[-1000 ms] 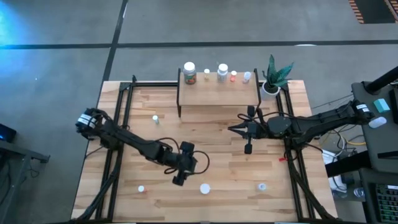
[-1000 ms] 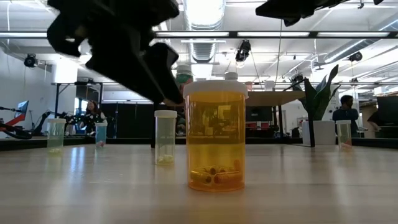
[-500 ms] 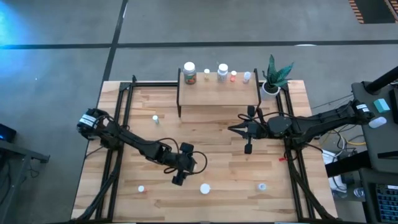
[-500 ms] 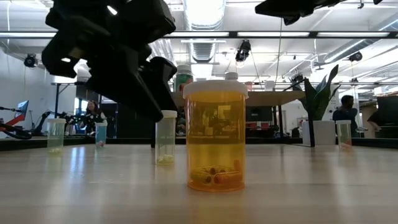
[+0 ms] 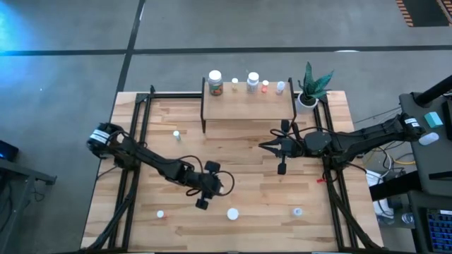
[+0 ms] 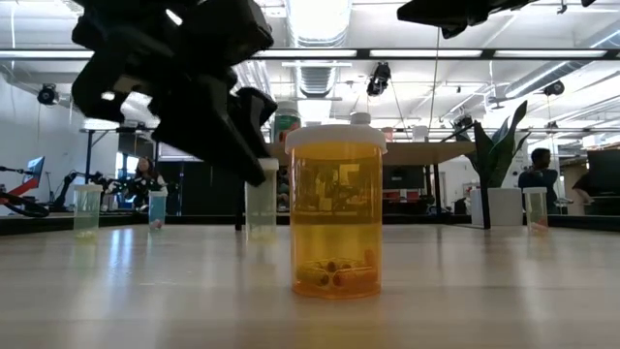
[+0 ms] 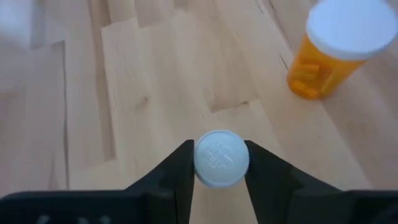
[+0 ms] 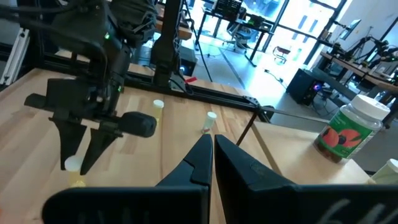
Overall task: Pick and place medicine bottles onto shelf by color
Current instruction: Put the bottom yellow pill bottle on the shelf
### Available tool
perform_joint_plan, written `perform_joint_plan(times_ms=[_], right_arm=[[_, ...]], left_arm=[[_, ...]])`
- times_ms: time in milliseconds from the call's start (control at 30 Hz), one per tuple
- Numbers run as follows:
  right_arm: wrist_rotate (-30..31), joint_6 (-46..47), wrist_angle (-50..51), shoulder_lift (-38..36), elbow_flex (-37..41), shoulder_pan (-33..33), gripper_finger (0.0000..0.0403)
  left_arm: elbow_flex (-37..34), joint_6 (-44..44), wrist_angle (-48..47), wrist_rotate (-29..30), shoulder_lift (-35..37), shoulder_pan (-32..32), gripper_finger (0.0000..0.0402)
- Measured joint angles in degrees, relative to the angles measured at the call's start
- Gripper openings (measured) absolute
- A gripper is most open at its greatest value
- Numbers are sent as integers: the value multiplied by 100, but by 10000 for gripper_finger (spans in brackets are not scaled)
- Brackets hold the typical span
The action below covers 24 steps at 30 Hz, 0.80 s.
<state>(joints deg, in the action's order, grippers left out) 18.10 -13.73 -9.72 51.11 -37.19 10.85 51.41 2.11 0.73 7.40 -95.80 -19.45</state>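
The left gripper has its two dark fingers pressed on either side of the white cap of a small clear vial, at the near middle of the table. The jaws look closed onto the cap's ribbed rim, though whether the vial is lifted cannot be told.

This vial is likely very light and stiff plastic, smooth-walled and easy to tip. The ribbed cap gives the better purchase, and squeezing across its widest part should keep it from twisting out.

Just to its right, a shade nearer, stands an orange pill bottle holding a few pills, close enough to be knocked.

The right gripper waits with its fingers together right of centre, holding nothing.

The shelf at the far middle already carries several bottles.
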Motion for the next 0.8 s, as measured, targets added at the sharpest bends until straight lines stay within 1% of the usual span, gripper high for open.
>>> perform_joint_plan(times_ms=[133,267,367,433,567,733,800], right_arm=[[-1,6,-2,0,0,0,9],[-1,15,0,0,0,0,9],[-3,13,-1,0,0,0,9],[-1,12,-4,0,0,0,9],[-2,12,-13,0,0,0,9],[-3,3,-31,0,0,0,9],[-3,1,-31,0,0,0,9]], left_arm=[[5,-22,-129,-6,379,86,100],[88,-206,-605,101,1075,370,99],[319,-352,-1083,434,1598,736,99],[558,-463,-1408,638,1868,1072,98],[1115,-478,-1979,613,2047,2045,97],[1589,-356,-2103,6,1869,3244,97],[1744,-291,-2106,-103,1726,3619,97]])
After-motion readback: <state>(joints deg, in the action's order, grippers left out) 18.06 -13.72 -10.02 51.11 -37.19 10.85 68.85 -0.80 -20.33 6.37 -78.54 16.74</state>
